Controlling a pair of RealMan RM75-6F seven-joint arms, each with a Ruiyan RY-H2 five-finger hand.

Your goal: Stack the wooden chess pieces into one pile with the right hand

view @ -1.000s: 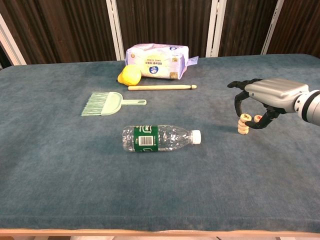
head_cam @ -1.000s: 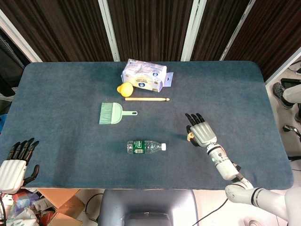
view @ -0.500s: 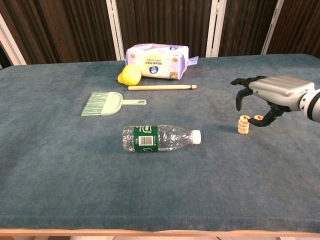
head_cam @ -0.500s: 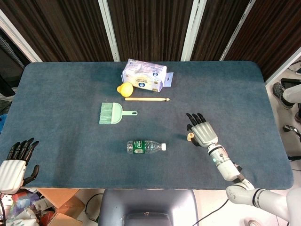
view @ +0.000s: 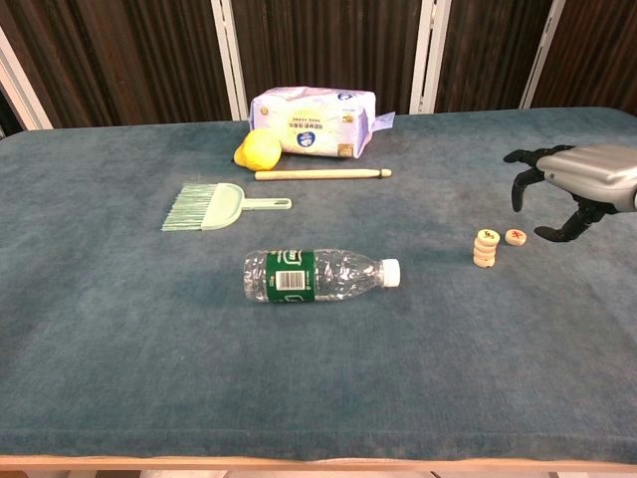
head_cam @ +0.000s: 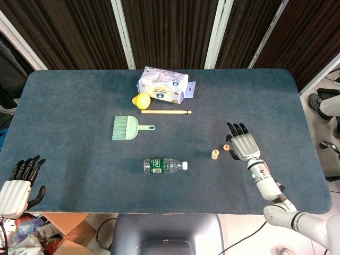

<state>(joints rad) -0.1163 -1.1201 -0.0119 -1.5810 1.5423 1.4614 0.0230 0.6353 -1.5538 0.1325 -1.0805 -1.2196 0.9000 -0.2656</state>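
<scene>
The right hand [view: 572,184] has withdrawn to the robot's right of the stack of wooden chess pieces [view: 487,248], where half a second ago it arched directly over it; its fingers are now spread and hold nothing. The stack stands upright and free on the blue table [head_cam: 79,106], right of the water bottle [view: 320,276]. A single loose piece [view: 516,237] lies flat just beside the stack, between it and the hand. The release appears sound, and one piece seems left to add. The left hand [head_cam: 18,187] rests at the near table edge, fingers loosely apart and empty.
</scene>
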